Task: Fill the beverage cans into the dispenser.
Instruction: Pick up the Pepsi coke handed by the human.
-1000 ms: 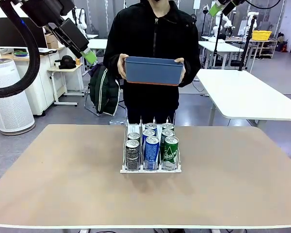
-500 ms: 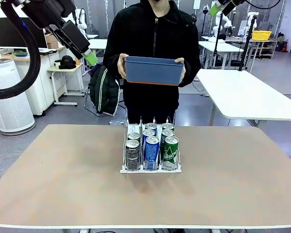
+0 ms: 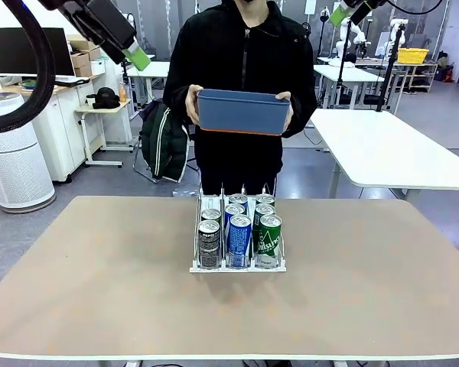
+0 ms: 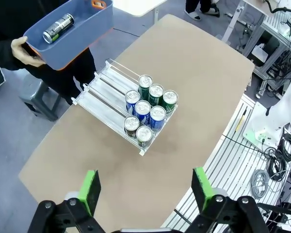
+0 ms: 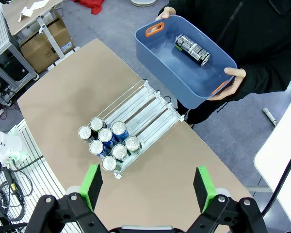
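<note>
The dispenser (image 3: pixel 237 267) stands mid-table, holding several beverage cans (image 3: pixel 239 238) (dark grey, blue and green) at its near end. From above, in the left wrist view, the cans (image 4: pixel 148 109) crowd one end of the dispenser (image 4: pixel 104 85) and the rest of its lanes are bare. A person at the far side holds a blue bin (image 3: pixel 242 113) with one dark can (image 5: pixel 191 50) lying in it. My left gripper (image 3: pixel 136 56) is raised high at the upper left, open and holding nothing. High at the top right, my right gripper (image 3: pixel 341 12) is also open and holds nothing.
Bare tabletop surrounds the dispenser (image 5: pixel 148 109) on all sides but the far one. The bin (image 5: pixel 203 77) is held at chest height beyond the table's far edge. A white table (image 3: pixel 390 149) stands at the back right, an air purifier (image 3: pixel 15 160) at the left.
My left arm has lifted higher and back toward the upper left. The right arm, the person, the bin and the cans have not moved.
</note>
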### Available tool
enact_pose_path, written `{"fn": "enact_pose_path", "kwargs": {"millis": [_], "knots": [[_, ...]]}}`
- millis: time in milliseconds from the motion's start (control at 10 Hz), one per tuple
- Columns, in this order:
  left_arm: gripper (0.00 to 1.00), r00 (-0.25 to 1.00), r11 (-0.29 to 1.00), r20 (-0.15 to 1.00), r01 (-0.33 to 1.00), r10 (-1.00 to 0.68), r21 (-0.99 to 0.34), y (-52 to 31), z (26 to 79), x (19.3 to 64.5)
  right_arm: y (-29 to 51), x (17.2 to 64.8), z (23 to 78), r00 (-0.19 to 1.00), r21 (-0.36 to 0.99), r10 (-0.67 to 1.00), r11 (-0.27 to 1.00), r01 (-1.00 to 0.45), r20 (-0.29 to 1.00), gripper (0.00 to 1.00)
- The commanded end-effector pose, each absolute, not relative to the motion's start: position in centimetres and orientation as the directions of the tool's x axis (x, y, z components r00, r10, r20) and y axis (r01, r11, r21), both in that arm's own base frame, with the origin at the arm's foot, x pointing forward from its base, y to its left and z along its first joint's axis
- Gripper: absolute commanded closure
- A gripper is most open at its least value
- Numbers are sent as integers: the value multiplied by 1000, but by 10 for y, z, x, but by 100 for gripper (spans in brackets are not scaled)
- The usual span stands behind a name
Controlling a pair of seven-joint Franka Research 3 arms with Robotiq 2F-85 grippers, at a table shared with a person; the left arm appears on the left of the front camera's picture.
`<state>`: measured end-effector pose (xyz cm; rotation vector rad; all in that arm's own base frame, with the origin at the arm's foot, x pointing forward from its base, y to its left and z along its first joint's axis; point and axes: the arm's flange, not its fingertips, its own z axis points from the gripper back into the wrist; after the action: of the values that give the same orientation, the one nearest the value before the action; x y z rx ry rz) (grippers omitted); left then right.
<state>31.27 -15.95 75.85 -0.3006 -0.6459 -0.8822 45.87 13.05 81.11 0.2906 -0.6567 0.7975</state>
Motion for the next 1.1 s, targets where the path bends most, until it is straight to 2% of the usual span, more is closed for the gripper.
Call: {"fn": "enact_pose_path", "kwargs": {"millis": [0, 100, 1000], "knots": [[0, 449, 595, 645, 804, -619, 12, -159, 761, 327, 130, 457, 810, 519, 3, 567, 673, -739, 640, 0], [0, 464, 610, 635, 792, -618, 16, -159, 759, 313, 130, 457, 810, 519, 3, 567, 673, -739, 640, 0], [0, 464, 610, 635, 792, -618, 16, -159, 759, 313, 130, 457, 810, 519, 3, 567, 673, -739, 640, 0]]}}
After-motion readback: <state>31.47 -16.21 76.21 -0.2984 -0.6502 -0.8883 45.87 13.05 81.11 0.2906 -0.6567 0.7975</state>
